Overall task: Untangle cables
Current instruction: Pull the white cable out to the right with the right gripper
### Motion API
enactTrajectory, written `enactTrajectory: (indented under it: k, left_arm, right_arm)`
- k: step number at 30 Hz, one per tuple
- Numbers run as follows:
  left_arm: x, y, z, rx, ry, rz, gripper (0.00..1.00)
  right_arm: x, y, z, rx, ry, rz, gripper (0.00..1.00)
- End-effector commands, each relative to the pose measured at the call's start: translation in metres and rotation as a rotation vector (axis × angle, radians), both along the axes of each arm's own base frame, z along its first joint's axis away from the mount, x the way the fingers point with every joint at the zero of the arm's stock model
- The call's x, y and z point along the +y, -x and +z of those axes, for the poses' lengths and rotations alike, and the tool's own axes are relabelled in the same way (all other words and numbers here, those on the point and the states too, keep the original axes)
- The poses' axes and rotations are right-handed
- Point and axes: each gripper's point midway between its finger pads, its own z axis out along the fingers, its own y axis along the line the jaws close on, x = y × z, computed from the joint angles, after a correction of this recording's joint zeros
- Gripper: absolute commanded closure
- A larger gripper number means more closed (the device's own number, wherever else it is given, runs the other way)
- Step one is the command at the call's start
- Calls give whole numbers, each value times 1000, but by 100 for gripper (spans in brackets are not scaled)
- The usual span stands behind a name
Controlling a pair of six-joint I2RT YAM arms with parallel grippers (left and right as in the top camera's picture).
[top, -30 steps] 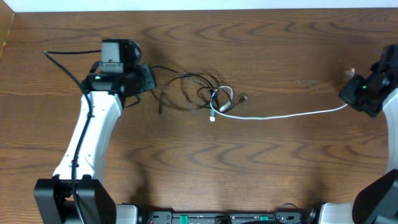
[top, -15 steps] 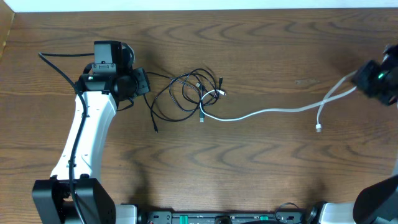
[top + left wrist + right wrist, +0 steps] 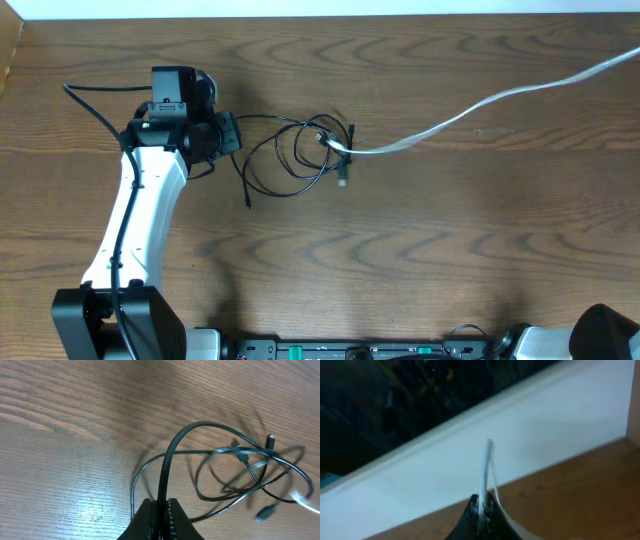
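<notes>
Firmly, left pincer (image 3: 161, 509) grips black cable (image 3: 165, 467); right pincer (image 3: 482, 505) grips white cable (image 3: 485, 470).

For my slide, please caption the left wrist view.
Left gripper clamps the black cable; its loops tangle with the white cable.

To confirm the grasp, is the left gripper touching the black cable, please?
Touching: the left wrist view shows the black cable running straight into the left gripper, pinched between its fingertips.

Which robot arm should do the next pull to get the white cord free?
Probably right. The right fingers clamp the white cable, stretched out from the black cable loops; the left fingers only anchor the black one.
</notes>
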Motion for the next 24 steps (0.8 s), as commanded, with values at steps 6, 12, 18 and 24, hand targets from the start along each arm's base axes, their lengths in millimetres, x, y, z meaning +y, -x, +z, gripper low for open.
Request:
enactTrajectory:
  k: [6,12,18,24]
  left_arm:
    - [4,-3,-11,26,-25,-3,93]
    - [-15,-1,-10,20,28,-97,93]
    - [-53,4,-9,15,45,-215,92]
    - [-103,15,-7,6,46,-346,93]
  right_arm:
    - [12,16,37,-109,-21,36,99]
    - [-12,-3,0,11,31,-18,99]
    - [-56,-55,-40,79,20,-73,99]
    - [-110,-120,-57,-3,92,-146,99]
